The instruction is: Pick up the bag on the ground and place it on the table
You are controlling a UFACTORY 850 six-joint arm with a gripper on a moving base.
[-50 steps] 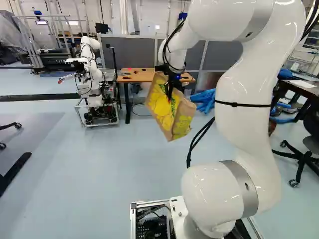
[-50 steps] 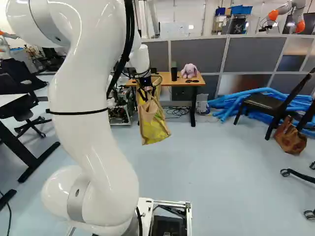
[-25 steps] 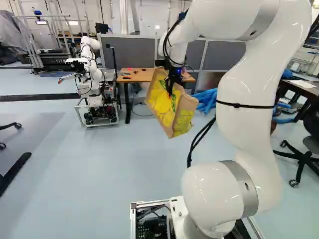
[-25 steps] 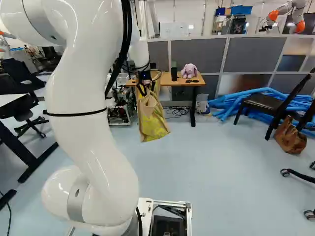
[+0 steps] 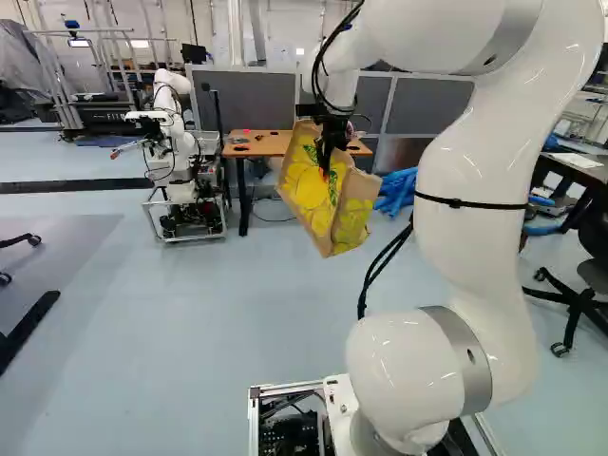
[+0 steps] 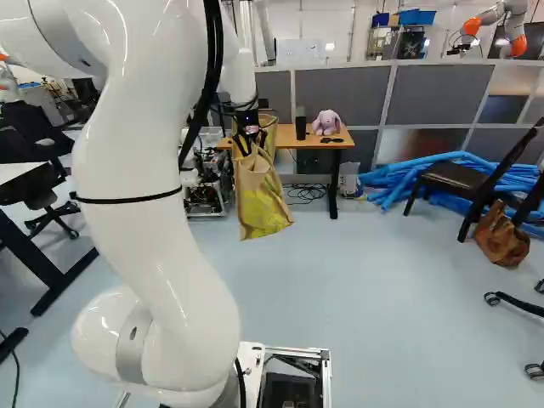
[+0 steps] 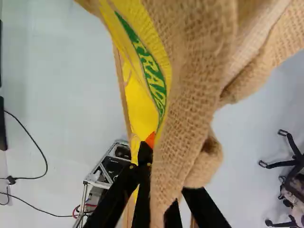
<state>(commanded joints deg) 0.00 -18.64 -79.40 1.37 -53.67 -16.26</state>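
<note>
Tan burlap bag with yellow printed panels point(image 5: 306, 197), left base view: has risen slightly with the black two-finger gripper point(image 5: 329, 169) over the last second. It hangs tilted below and around the fingers, off the ground.
White jointed arm point(image 5: 465, 176), left base view: has drawn its upper links up and back; the base has not moved.
Orange-brown wooden table point(image 5: 255, 144), left base view: beyond the gripper, likely the goal. The lower part of the bag appears to hang beneath tabletop level, so driving forward at this height could snag it on the near edge and drag it loose.
Table side, right base view: a pink plush rabbit point(image 6: 326, 122) and a black upright cylinder point(image 6: 300, 126) stand on the tabletop, beyond and to the right of the gripper. A swinging bag could knock either over, most likely if travel starts or stops sharply.
Grip on burlap, wrist view: the gripper is grasping the bag, a gathered fold pinched between its fingers, one orange pad point(image 7: 150, 138) against the yellow side. More cloth bulges ahead of them. Such soft, off-centre hold may let the weight twist or creep out, and the loose cloth could hide the table edge from this camera during lowering.
</note>
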